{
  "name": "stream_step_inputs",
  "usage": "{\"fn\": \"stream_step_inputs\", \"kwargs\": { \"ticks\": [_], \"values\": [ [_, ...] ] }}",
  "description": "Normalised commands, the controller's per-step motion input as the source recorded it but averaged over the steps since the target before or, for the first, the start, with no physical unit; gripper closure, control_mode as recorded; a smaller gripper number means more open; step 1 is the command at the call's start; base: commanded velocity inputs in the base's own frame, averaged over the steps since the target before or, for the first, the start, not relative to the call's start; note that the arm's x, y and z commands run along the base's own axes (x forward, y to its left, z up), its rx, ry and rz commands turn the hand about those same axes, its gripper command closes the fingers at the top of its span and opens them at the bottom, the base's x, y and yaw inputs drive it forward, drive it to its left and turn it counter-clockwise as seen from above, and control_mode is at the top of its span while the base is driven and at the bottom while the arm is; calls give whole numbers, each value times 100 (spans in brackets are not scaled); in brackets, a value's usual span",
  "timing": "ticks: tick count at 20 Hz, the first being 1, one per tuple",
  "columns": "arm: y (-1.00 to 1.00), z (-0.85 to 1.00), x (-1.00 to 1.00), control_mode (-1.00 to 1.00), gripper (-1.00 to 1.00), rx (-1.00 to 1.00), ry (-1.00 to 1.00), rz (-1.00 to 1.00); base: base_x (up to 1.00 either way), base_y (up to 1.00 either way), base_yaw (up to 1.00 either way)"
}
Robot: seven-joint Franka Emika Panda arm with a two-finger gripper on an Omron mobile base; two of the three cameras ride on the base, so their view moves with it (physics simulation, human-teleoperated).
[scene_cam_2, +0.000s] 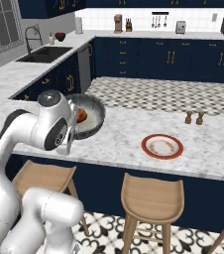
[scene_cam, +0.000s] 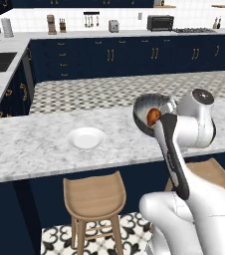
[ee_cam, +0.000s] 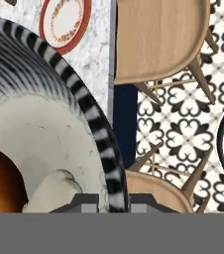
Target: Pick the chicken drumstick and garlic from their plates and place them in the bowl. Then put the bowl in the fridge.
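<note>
I've got the bowl (ee_cam: 59, 129) pinched by its rim in my gripper (ee_cam: 111, 201), lifted clear of the counter (scene_cam: 30, 144) — the chicken drumstick (ee_cam: 0, 181) sits inside right by my fingertips, the pale garlic (ee_cam: 54, 191) next to it. Both plates lie bare, white plate (scene_cam: 85, 138) and red-rimmed plate (scene_cam_2: 162, 146). Loading looks done — what's left is carrying this lot to the fridge.

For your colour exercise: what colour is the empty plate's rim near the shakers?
Terracotta red around a cream centre, clearest in the right base view.
</note>
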Motion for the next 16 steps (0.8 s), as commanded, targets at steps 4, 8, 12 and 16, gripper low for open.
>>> {"fn": "stream_step_inputs", "kwargs": {
  "ticks": [4,8,12,16],
  "values": [
    [12,40,-96,-100,100,-4,-23,4,0,0,0],
    [5,50,-91,-100,100,-2,-4,0,0,0,0],
    [0,63,-87,-100,100,-4,9,0,0,0,0],
    [0,0,0,100,100,0,0,0,-90,-17,-1]
  ]
}}
